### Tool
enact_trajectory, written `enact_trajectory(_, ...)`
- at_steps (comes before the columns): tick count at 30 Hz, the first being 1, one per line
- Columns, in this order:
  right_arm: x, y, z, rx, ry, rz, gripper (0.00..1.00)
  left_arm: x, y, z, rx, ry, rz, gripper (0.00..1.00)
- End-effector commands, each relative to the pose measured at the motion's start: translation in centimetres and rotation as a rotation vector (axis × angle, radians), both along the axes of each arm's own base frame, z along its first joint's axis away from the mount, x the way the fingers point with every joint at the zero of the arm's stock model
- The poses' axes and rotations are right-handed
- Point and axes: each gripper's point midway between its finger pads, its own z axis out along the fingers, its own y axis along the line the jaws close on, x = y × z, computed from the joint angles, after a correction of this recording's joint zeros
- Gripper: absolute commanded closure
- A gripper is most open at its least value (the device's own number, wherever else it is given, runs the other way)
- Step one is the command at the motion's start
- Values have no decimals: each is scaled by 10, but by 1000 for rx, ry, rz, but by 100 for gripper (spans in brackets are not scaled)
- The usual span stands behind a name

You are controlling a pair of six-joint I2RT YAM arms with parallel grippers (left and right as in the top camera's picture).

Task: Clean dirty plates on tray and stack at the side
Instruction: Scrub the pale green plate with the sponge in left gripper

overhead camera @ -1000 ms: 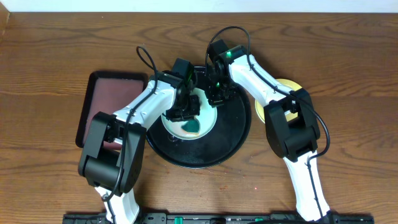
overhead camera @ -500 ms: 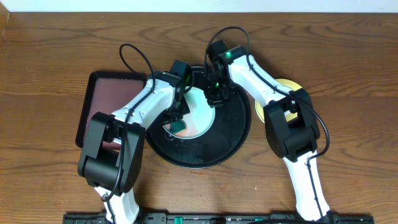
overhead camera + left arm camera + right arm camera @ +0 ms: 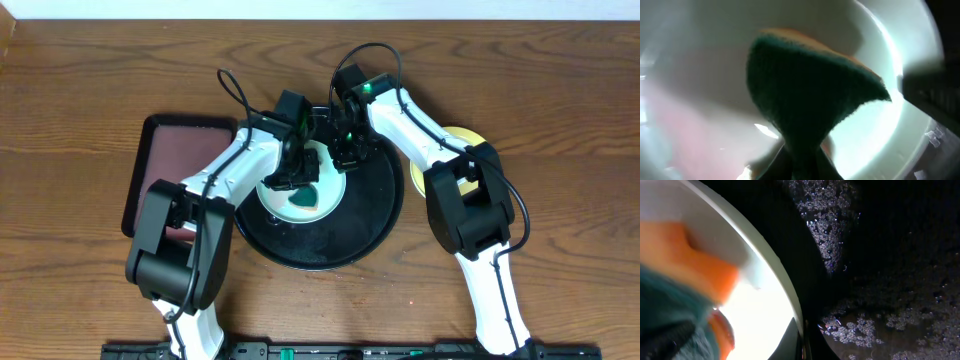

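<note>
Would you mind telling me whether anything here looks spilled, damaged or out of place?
Nothing is broken or askew. The black tray beside the plate is speckled with wet droplets, and the plate shows a faint pink smear beside the sponge, so it looks not yet clean.

Yellow plate (image 3: 457, 134) mostly behind R arm (image 3: 412, 117)

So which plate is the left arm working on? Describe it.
Find the large round black tray mid-table. On its far left part lies a pale blue-green plate. Unlike the yellow plate off-tray to the right, it has the green sponge pressed on it.
</note>
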Motion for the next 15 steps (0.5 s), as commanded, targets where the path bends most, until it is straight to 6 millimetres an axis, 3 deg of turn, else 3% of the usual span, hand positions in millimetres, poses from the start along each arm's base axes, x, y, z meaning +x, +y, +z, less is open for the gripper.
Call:
enact_trajectory(1,-1,-9,0,-45,-6,-19,99,13,62,-10,316,-72,275,93)
enact_trajectory(5,-1,-9,0,-44,-6,-19,99,5,87,-6,441,-76,399,92)
enact_trajectory(9,-1,-9,0,-44,-7,-19,99,-9,82,-8,430,-13,365,93)
enact_trajectory(11,-1,-9,0,-43,-8,-19,99,-18,63,-13,340,51,263,93)
enact_trajectory(15,-1,-9,0,-44,-7,-19,99,-41,1,-10,3,179,-1,93)
